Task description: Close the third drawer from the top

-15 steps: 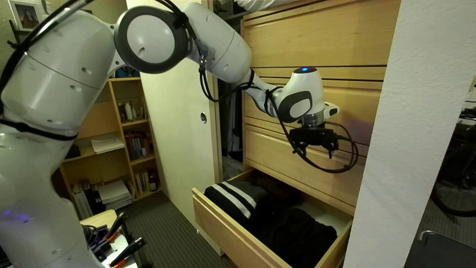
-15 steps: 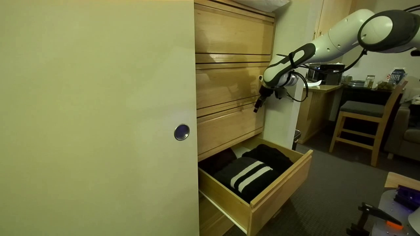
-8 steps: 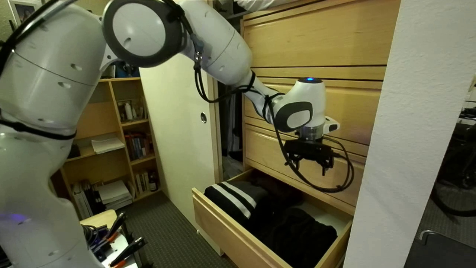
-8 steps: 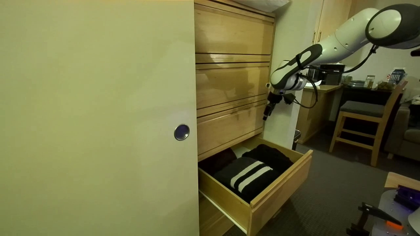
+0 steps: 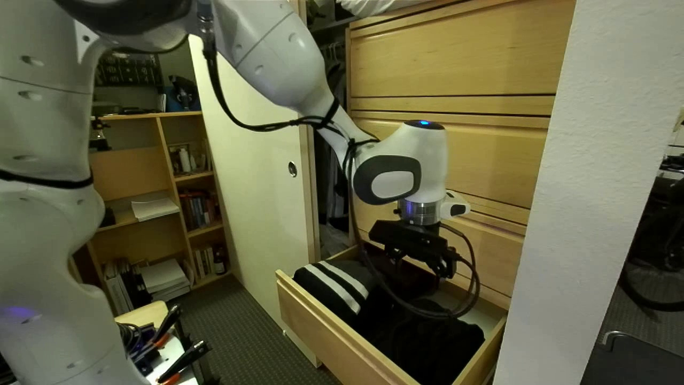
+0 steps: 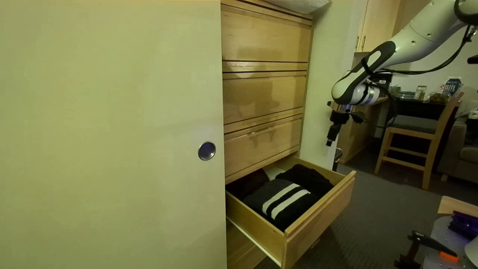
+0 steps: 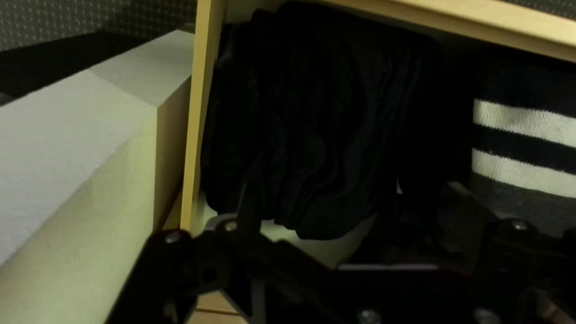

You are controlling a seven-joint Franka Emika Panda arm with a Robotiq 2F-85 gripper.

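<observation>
Black two-fingered pincer [image 7: 350, 193]: jaws standing well apart, nothing held; tips pointing down.
White and dark-grey jointed arm [image 5: 395, 184]: carries the pincer at its end; small blue light [image 5: 424, 123] lit on the wrist.
Long pale-wood drawer [image 6: 320, 220]: pulled out of a tall pale-wood chest [image 5: 459, 64], beneath three closed fronts [image 6: 261, 147]; seen in both exterior views.
Pincer position: above the drawer, apart from it.
Cream flat door panel [image 6: 112, 130] with round metal pull [image 6: 207, 150]: upright, beside the chest.
White textured wall end [image 5: 598, 176]: just beside one side of the drawer, as the wrist view shows.
Drawer contents: black cloth [image 7: 310, 121] toward the wall end; dark cloth with two white stripes [image 6: 282, 201] toward the door panel.
Pale-wood bookshelf [image 5: 125, 171]: holding books [image 5: 199, 209] and white papers [image 5: 155, 208], in an exterior view.
Light-wood chair with grey seat [image 6: 418, 125]: standing on dark carpet [image 6: 369, 216], in an exterior view.
</observation>
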